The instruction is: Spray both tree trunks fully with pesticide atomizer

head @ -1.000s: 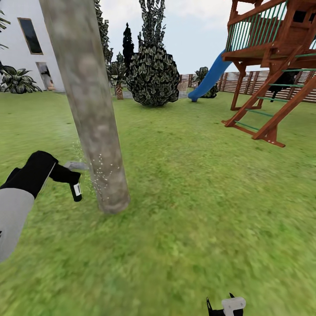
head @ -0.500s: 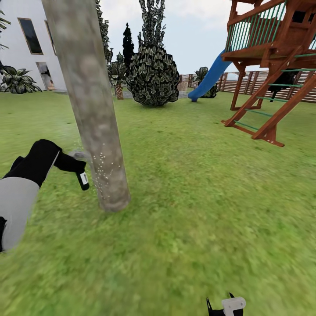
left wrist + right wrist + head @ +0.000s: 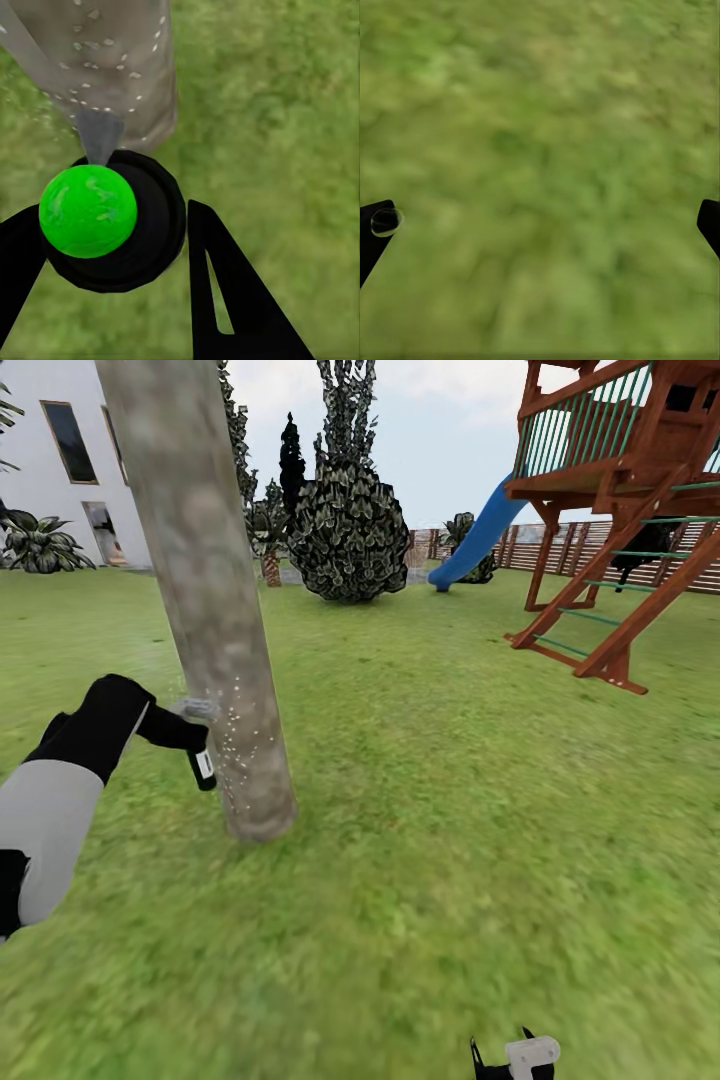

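We have the pesticide atomizer [image 3: 190, 745] off the floor, pinched in our left hand [image 3: 160, 727] with its grey nozzle right at the leaning tree trunk [image 3: 205, 600]. Whitish pesticide specks [image 3: 240, 745] dot only the lower trunk near the nozzle; the bark above looks bare, so most of this trunk is left, and, we judge, the other tree too. Our right hand [image 3: 540, 225] hangs spread over the grass [image 3: 450, 840].
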Controlling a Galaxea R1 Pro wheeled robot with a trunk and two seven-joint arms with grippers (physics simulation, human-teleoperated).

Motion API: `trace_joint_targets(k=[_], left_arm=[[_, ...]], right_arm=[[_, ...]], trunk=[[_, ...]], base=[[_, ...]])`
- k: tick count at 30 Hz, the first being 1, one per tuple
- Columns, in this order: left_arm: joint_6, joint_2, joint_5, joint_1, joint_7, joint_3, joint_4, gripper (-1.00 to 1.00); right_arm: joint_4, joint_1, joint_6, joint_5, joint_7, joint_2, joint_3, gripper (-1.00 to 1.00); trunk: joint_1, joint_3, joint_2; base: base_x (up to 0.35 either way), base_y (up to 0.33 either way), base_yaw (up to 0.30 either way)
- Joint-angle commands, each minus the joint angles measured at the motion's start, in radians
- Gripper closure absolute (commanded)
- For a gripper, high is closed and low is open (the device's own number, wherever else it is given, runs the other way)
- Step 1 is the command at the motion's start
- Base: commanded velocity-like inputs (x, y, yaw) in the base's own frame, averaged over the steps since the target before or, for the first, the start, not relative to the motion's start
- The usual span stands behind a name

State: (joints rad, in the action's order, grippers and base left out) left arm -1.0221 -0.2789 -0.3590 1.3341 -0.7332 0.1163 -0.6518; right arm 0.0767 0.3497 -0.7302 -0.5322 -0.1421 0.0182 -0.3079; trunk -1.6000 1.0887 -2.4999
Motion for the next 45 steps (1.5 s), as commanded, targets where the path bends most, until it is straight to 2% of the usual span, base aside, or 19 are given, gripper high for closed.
trace_joint_targets(k=[1,5,21,32,34,35,37,39,45], left_arm=[[0.000,0.000,0.001,-0.004,0.000,0.001,0.001,1.00],[0.001,-0.004,-0.001,-0.015,0.000,0.002,0.008,1.00],[0.002,-0.003,-0.002,-0.015,0.000,0.001,0.003,1.00],[0.002,-0.004,-0.003,-0.015,0.002,0.002,0.012,1.00],[0.002,-0.004,-0.019,-0.016,0.003,0.002,0.016,1.00],[0.001,-0.004,-0.092,-0.016,0.002,0.002,0.017,1.00],[0.000,-0.003,-0.146,-0.016,0.001,-0.005,0.018,1.00],[-0.001,-0.003,-0.159,-0.016,0.000,-0.010,0.018,1.00],[-0.001,-0.003,-0.161,-0.016,0.000,-0.015,0.018,1.00]], right_arm=[[0.000,0.000,0.000,0.001,0.000,0.000,0.000,-1.00],[0.001,0.000,0.000,0.003,-0.001,-0.001,0.000,-1.00],[0.000,0.000,0.000,0.001,0.000,-0.001,0.001,-1.00],[0.000,0.000,0.000,0.001,0.000,-0.001,0.001,-1.00],[0.000,0.000,0.000,0.001,0.001,-0.001,0.001,-1.00],[0.000,0.000,0.000,0.000,0.000,-0.001,0.001,-1.00],[0.000,0.000,0.000,0.000,0.000,-0.001,0.001,-1.00],[0.001,0.000,0.000,0.000,-0.001,-0.001,0.001,-1.00],[0.001,0.000,0.000,0.000,-0.001,-0.001,0.001,-1.00]], trunk=[[0.000,0.000,0.000],[0.000,0.000,0.000],[0.000,0.000,0.000],[0.000,0.000,0.000],[0.000,0.000,0.000],[0.000,0.000,0.000],[0.000,0.000,0.000],[0.000,0.000,0.000],[0.000,0.000,0.000]], base=[[0.000,0.000,0.000],[0.000,-0.084,0.000],[0.000,-0.271,0.001],[0.017,-0.275,0.231],[0.125,-0.273,0.057],[0.148,-0.266,0.015],[0.154,-0.263,0.006],[0.157,-0.261,0.001],[-0.011,-0.271,0.106]])
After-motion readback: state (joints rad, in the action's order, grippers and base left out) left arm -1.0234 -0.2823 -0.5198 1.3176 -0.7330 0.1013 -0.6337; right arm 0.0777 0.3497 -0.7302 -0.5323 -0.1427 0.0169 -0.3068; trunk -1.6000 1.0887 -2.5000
